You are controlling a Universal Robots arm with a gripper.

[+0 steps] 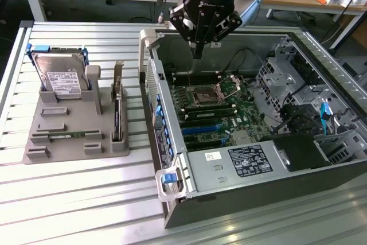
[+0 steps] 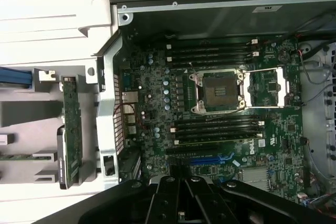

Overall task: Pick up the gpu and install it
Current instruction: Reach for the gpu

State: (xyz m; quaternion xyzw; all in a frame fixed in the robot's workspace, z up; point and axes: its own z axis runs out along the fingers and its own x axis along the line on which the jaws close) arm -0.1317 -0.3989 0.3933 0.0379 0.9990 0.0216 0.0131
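- The gripper [image 1: 198,53] hangs over the open computer case [image 1: 172,159], poised above the motherboard [image 1: 221,116] and clear of everything inside.
- Jaws are clenched tight, tips pressed together, with nothing between them.
- The gpu [image 1: 117,120] is out on the desk [image 1: 69,210], standing on its long edge in a slot of the grey holder [image 1: 34,153], with its silver bracket [image 1: 118,78] pointing up.
- That puts the card on the exterior view's left of the case, just beside its side wall and well apart from the gripper.
- In the wrist view, the gpu [image 2: 71,129] shows as a thin green-edged strip outside the case wall.
- In that same view, the gripper [image 2: 181,195] sits dark over the board near the blue expansion slot [image 2: 210,159].
- The CPU socket [image 2: 218,90] lies bare in the middle of the board, with its metal frame swung open beside it.
- Also on the grey holder, the hard drive [image 1: 60,78] leans in its blue frame, further to the exterior view's left than the card.
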